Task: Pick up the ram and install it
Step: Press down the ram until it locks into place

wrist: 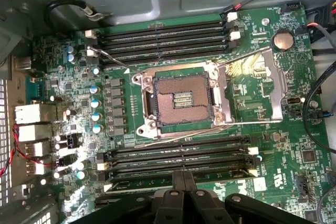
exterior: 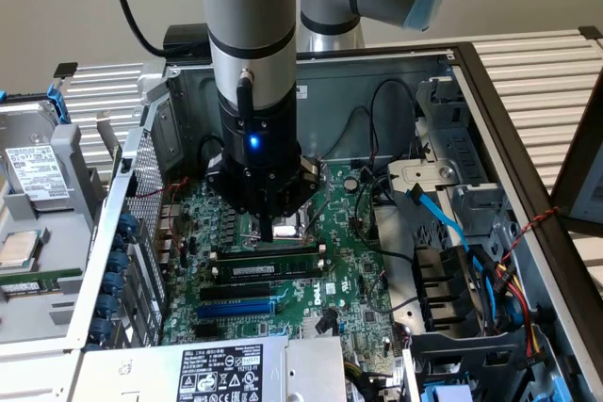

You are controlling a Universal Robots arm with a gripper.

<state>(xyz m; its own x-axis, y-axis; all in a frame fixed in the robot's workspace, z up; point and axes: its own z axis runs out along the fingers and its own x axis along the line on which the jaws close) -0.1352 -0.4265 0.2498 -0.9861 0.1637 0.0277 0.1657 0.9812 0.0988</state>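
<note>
My end effector (exterior: 267, 229) was pressed together, hovering right over the ram (exterior: 273, 267) seated in its motherboard (exterior: 353, 280) slot. Light, stiff, fragile stick, I'd grab its long edges.

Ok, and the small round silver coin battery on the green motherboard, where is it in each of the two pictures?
Exterior view: the small round silver coin battery sits on the green motherboard, to the exterior view's right of the gripper.
Wrist view: the battery lies near the board's edge, beside the raised metal socket cover.
Shared landmark: the long black memory slots.
</note>
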